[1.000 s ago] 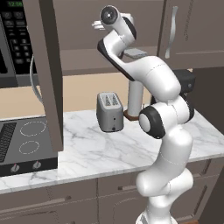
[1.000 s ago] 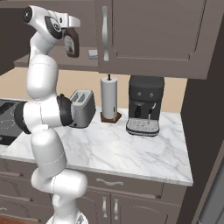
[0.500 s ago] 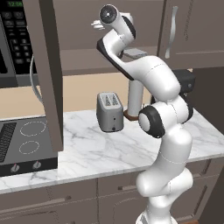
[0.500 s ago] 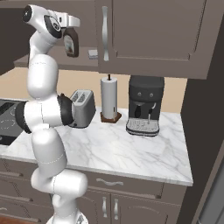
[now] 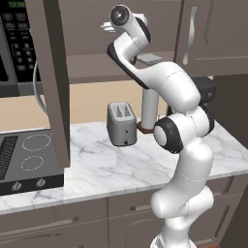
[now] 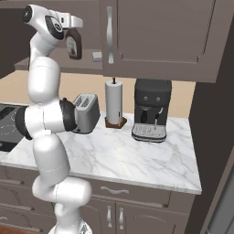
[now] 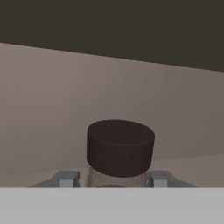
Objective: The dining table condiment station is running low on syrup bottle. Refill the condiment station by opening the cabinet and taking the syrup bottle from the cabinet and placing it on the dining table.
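Syrup bottle: in my right base view the syrup bottle [image 6: 72,45] hangs dark under the wrist, up in the open cabinet [image 6: 55,64] space, above the shelf edge.
Right base, gripper: I see the gripper [image 6: 72,38] at the end of the raised arm, above the cabinet's lower shelf; a small pale item [image 6: 96,55] sits on that shelf beside it, too small for me to name.
Right base, counter: toaster [image 6: 85,112], paper towel roll [image 6: 114,102] and black coffee machine [image 6: 151,111] stand in a row on the marble counter [image 6: 137,157], well below the bottle.
Left base, door: the cabinet door [image 5: 52,82] stands swung open, edge toward me, with the microwave [image 5: 17,46] behind it and the stove [image 5: 26,157] below.
Left base, arm: the arm reaches up into the cabinet opening; its own wrist hides the bottle from me here.
Hand view, grip: the bottle's black cap [image 7: 120,146] sits between the two grey fingertips [image 7: 66,178], which press the neck from either side, so the gripper is pinching the bottle.
Hand view, backdrop: plain taupe cabinet surface behind the cap, darker above.
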Controlling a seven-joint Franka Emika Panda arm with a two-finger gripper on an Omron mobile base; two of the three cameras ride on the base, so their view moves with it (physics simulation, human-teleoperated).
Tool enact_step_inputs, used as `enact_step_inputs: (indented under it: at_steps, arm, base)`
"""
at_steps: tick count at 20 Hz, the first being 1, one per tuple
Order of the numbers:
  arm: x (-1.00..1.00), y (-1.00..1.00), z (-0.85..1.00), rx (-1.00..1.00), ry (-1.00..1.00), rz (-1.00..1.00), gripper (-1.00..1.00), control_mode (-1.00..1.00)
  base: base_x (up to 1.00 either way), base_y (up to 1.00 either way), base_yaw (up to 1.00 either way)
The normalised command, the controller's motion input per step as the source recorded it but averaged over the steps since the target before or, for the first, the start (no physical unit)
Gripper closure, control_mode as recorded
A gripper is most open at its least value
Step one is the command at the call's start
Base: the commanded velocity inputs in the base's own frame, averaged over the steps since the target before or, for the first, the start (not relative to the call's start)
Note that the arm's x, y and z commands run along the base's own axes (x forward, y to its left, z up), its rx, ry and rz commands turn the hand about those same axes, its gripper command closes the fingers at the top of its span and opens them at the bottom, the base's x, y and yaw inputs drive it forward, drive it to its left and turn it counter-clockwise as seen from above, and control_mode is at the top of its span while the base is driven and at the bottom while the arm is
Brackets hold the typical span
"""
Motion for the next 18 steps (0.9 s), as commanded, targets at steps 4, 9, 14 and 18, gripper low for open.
enact_step_inputs:
  at_steps: [4,9,14,18]
  arm:
    - [-0.46,0.03,0.0,0.0,-0.1,0.0,1.0,-1.0]
    - [-0.82,0.24,0.0,0.0,-0.13,0.0,1.0,-1.0]
    - [-0.97,0.37,0.0,0.0,-0.09,0.0,1.0,-1.0]
    - [-1.0,0.23,0.0,0.0,0.0,0.0,1.0,-1.0]
  base:
    - [0.0,0.0,0.0]
    - [0.0,0.0,0.0]
    - [0.0,0.0,0.0]
    - [0.0,0.0,0.0]
